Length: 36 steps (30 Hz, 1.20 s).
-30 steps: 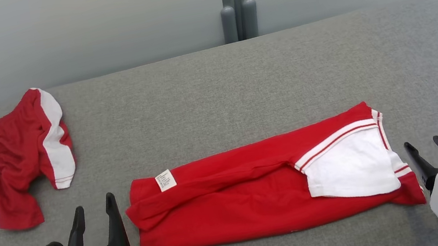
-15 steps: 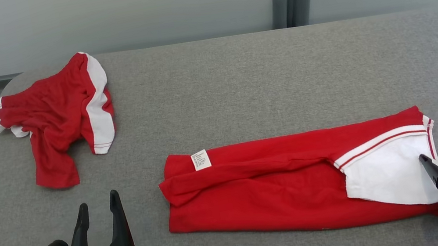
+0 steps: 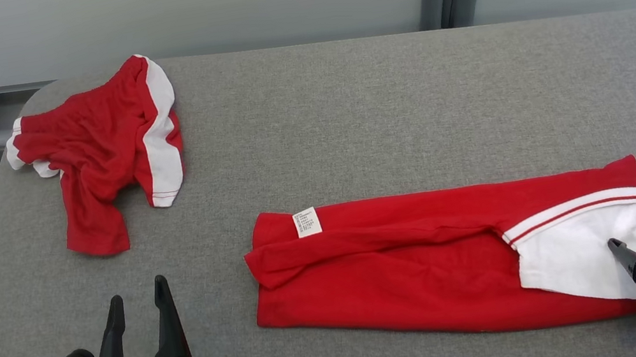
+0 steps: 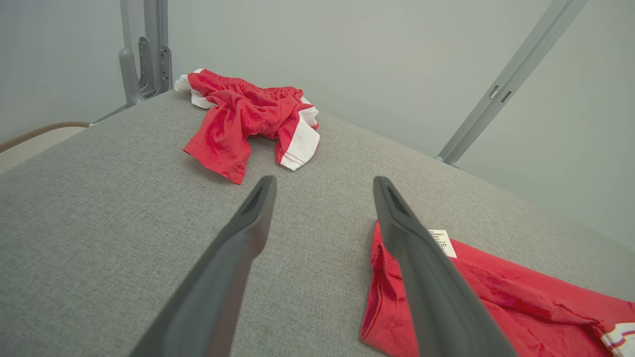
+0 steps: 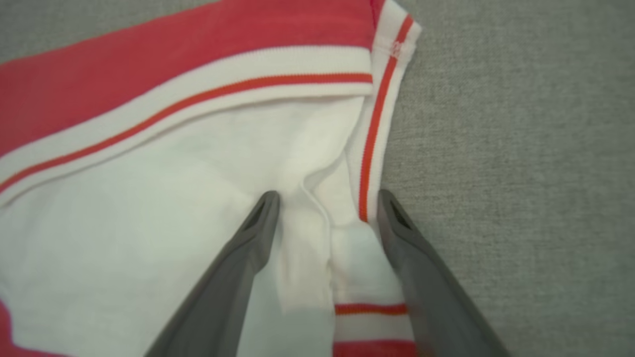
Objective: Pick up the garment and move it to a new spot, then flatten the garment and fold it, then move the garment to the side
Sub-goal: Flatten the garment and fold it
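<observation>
Looks about halfway: garment (image 3: 411, 273) flat on the table (image 3: 347, 122), front right, folded lengthwise. Astride the edge of its white sleeve (image 5: 149, 198), right jaws parted, not clamped; left jaws parted, empty. Probably left: crosswise fold, then moving aside.

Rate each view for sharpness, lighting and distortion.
Head view: sharp and evenly lit, with only a faint shadow beside the crumpled red shorts. Left wrist view: wide-angle stretch makes the left gripper fingers loom large, while the cloth beyond is crisp. Right wrist view: soft and washed out, the red shirt looking pinkish around the right gripper.
</observation>
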Motion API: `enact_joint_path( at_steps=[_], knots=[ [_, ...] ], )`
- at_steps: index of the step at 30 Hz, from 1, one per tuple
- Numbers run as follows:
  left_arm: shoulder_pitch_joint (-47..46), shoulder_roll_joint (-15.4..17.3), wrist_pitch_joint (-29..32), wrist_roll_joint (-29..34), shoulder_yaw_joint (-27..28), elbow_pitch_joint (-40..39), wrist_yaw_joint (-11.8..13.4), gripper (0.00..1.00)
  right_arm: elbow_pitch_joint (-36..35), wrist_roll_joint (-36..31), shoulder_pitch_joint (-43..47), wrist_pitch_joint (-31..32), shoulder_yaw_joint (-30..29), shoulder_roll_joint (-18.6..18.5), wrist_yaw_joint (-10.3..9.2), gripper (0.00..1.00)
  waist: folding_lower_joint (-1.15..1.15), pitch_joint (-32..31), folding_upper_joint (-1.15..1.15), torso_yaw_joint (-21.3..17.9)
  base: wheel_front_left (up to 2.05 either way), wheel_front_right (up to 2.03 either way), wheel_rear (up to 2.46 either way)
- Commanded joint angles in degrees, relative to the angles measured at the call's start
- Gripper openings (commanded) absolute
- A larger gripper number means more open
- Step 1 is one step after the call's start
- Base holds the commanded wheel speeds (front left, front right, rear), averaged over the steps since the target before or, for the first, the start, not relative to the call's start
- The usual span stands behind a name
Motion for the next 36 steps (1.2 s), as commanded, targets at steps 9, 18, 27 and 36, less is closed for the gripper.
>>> enact_joint_path(
  at_steps=[9,18,27,36],
  knots=[
    [-1.32,-0.18,-0.68,-0.22,0.42,0.46,-0.10,1.00,-0.72,-1.92,-2.07,-2.22,4.99,-0.36,0.00,0.00,0.00,0.69,0.00,-2.23,0.00,0.00,0.00],
    [-1.21,-0.34,-1.17,-0.46,0.74,0.33,0.17,1.00,-3.81,-1.06,-4.54,-6.48,3.46,-2.47,-0.01,0.00,0.00,0.26,0.00,-5.81,0.00,0.00,0.00],
    [-1.34,-0.11,-1.18,-0.53,0.75,-0.23,0.27,1.00,-5.31,-2.58,-3.59,-6.99,-1.87,-7.06,0.00,0.00,0.00,0.41,0.00,-9.24,0.00,0.00,0.00],
    [-2.16,-0.18,-1.01,-0.36,0.34,-0.42,0.24,1.00,-6.73,-5.14,-5.78,-6.27,-5.53,-6.70,0.00,0.00,0.00,1.14,0.00,-11.95,0.00,0.00,0.00]
  ],
)
